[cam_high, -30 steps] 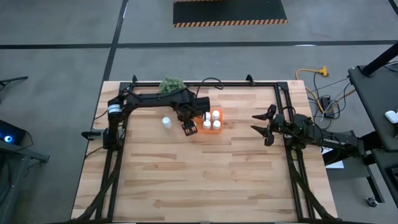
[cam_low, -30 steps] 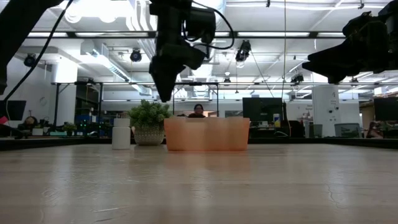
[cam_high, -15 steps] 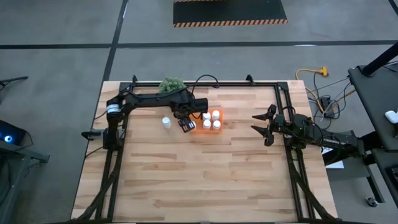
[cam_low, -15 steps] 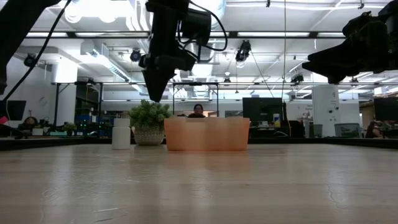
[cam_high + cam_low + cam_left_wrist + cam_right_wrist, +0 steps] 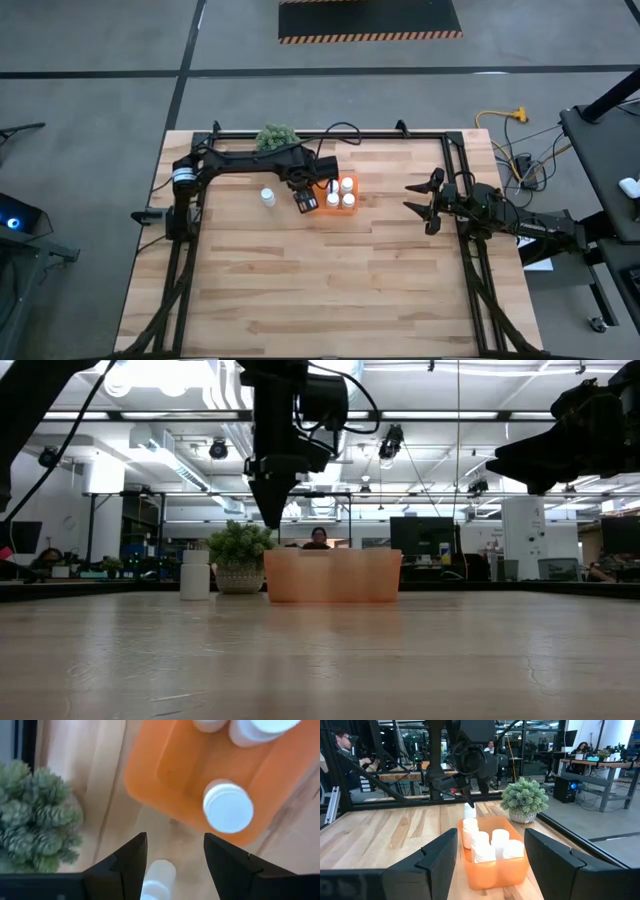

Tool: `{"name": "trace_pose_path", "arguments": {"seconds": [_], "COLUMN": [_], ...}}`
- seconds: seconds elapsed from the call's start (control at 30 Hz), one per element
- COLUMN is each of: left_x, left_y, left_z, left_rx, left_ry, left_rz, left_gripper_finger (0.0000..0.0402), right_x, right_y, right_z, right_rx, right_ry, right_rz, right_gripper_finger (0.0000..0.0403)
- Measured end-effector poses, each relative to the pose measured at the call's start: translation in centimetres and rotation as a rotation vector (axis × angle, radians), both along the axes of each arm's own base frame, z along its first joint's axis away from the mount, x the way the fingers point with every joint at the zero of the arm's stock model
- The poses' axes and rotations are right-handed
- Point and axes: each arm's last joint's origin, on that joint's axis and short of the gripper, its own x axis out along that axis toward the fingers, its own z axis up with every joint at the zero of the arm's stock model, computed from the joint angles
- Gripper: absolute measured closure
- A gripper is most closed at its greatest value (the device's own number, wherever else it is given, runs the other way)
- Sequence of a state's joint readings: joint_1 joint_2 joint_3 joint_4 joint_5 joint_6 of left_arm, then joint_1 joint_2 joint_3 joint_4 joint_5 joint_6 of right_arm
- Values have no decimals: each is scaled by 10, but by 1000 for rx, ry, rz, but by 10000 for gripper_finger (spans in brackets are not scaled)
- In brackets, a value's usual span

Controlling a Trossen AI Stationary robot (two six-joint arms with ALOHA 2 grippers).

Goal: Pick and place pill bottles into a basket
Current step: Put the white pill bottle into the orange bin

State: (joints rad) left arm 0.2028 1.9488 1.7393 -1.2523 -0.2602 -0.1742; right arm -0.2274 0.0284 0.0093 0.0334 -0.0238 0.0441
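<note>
With five bottles in the basket (image 5: 337, 197), the left gripper (image 5: 302, 203), open and empty, must descend onto the last bottle (image 5: 268, 197) beside it.

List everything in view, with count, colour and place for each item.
pill bottles: five as far as visible, white, upright inside the basket.
loose pill bottle: one, white, upright on the table, on the basket's left-arm side.
basket: one, orange, mid-table.
plant: one, green, near the table's edge by the left arm.
table: one, light wood.
people: at least two, in the room beyond the table.
left gripper: one, dark, open and empty, above the basket's edge nearest the loose pill bottle.
right gripper: one, dark, open and empty, waiting apart from the basket.
</note>
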Motion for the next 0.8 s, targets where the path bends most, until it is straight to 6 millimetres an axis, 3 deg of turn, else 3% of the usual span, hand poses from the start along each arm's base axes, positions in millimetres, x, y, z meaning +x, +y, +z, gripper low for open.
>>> {"name": "trace_pose_path", "arguments": {"seconds": [0.17,0.3,0.8], "left_x": [4,3,-5], "left_y": [0,-1,-4], "left_z": [-2,-3,-17], "left_rx": [-8,-48,-105], "left_ry": [-44,-61,14], "left_rz": [-21,95,121], "left_gripper_finger": [223,223,223], "right_x": [0,0,0], "right_y": [0,0,0], "right_z": [0,0,0], "right_rx": [0,0,0], "right_ry": [0,0,0], "right_rz": [0,0,0], "right_gripper_finger": [184,184,184]}}
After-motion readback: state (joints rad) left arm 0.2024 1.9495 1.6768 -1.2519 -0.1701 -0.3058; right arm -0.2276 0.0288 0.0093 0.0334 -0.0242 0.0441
